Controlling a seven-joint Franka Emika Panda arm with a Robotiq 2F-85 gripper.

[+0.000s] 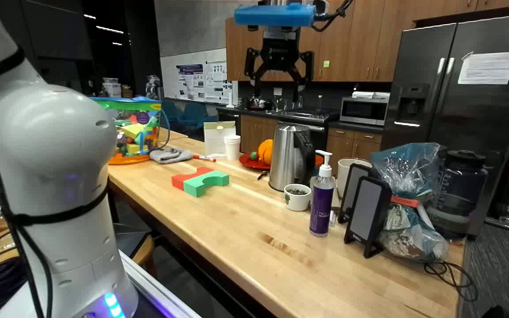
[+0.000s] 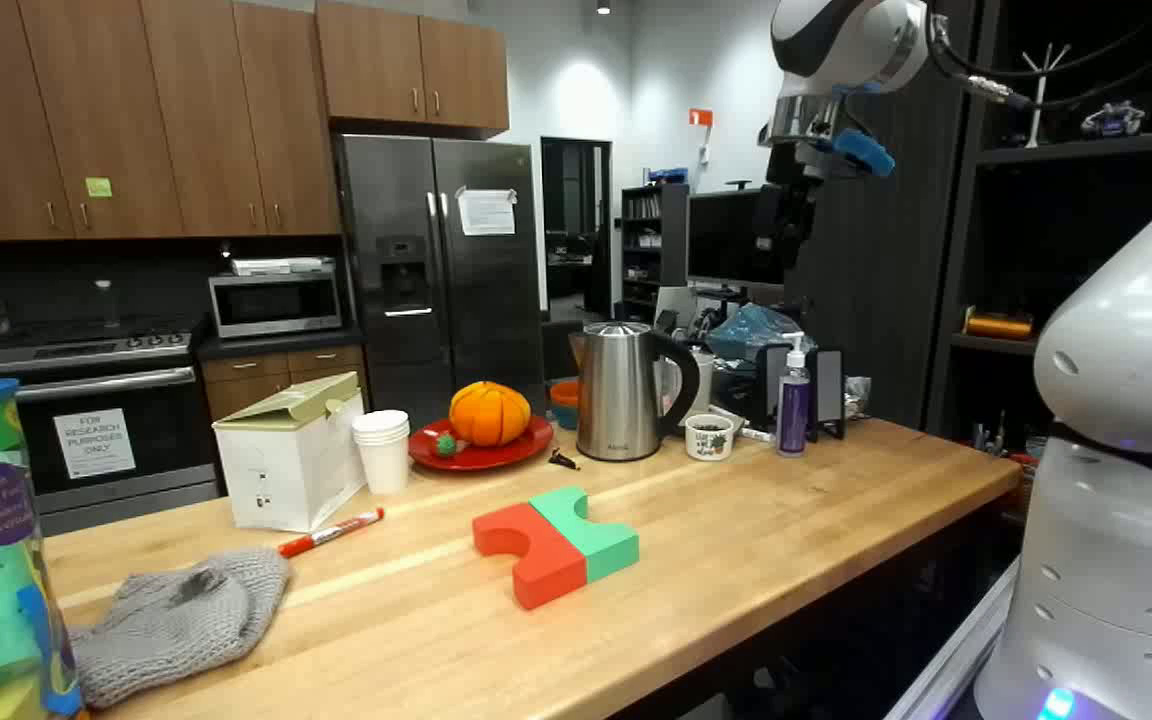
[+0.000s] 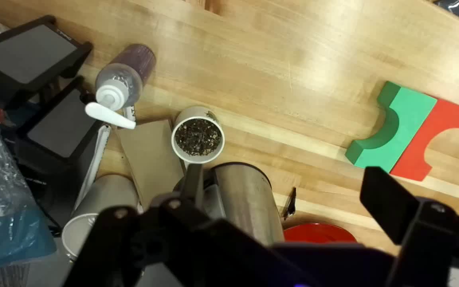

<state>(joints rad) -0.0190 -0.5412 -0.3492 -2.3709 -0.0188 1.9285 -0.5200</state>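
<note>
"Where is the black two-fingered hand [image 1: 277,92]?"

"Well above the pale wooden bench [image 1: 237,229], its fingers [image 3: 389,205] spread apart, gripping nothing. Nearest, it seems, is the tall brushed-steel kettle [image 2: 616,395], upright on the bench beside the small white pot [image 2: 709,447] of dark granules."

"How will it handle?"

"Rigid and smooth, probably slippery on the steel, heavier if filled. I'd take the curved black handle [image 2: 688,375]."

"What's hidden?"

"Its inside, so fullness is unknown. In the wrist view, the hand blocks its lid [image 2: 619,328] and most of the handle."

Wooden cabinets [image 2: 376,70] above a dark refrigerator [image 2: 481,290], pale wall [image 2: 576,80]
</note>
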